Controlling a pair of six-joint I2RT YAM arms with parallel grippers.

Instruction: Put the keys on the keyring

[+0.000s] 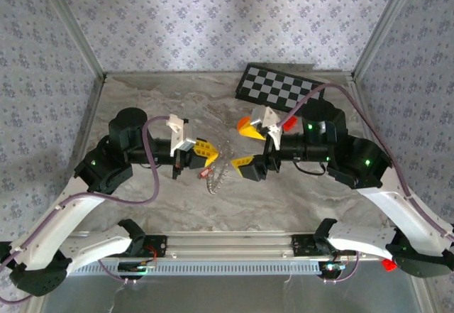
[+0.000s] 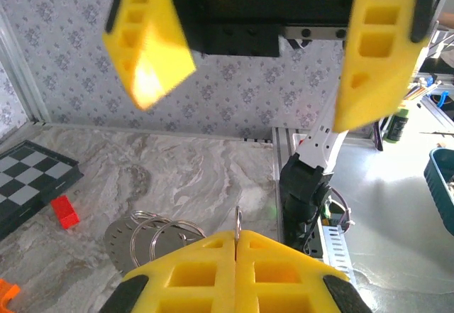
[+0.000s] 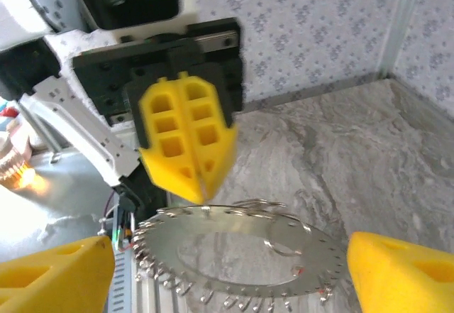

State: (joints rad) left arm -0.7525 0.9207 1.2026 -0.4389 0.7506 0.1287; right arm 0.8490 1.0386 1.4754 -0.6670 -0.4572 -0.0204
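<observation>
The keyring (image 3: 242,221) is a flat silvery ring with holes and small hooks round its rim, and several plain split rings (image 2: 152,231) lie on it. My left gripper (image 3: 204,189) is shut on its far edge; in the left wrist view a thin metal loop (image 2: 237,222) stands edge-on between the closed left gripper (image 2: 235,240) fingers. My right gripper (image 3: 228,256) is open, with one finger on each side of the keyring and touching nothing. From above, the left gripper (image 1: 211,155) and right gripper (image 1: 237,145) face each other over the keyring (image 1: 220,165). A small red key (image 1: 204,174) lies beside it.
A black-and-white checkered board (image 1: 280,86) lies at the back right of the marble table (image 1: 163,213). A red brick (image 2: 65,211) and an orange piece (image 2: 6,292) sit near it. Patterned walls close in the left, back and right sides.
</observation>
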